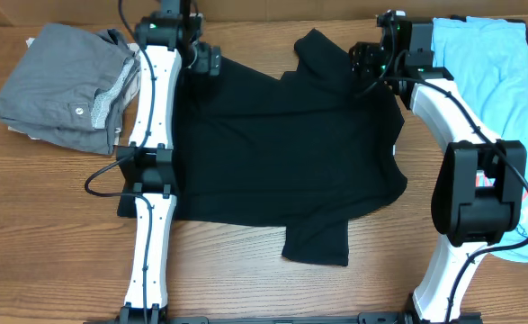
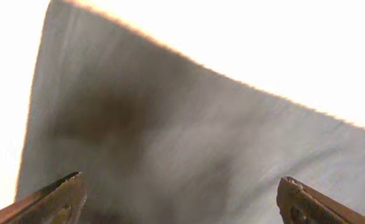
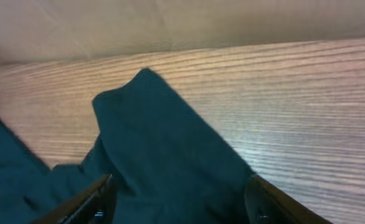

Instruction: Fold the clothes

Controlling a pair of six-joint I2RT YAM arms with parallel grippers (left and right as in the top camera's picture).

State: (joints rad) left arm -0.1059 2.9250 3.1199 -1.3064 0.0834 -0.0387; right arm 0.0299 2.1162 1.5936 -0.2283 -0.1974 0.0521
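Right gripper (image 3: pixel 179 190) is found parted and empty over the sleeve (image 3: pixel 163 137) of the black T-shirt (image 1: pixel 272 153), spread flat for folding; left gripper (image 2: pixel 179 196) is wide open, holding nothing.

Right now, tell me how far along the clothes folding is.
Done: a grey pile sits folded at far left. In hand: the black T-shirt lies spread flat, no fold made; the left gripper and right gripper are both open at its far edge, the right over a sleeve. Left: every fold on it, then the light blue T-shirt on the right.
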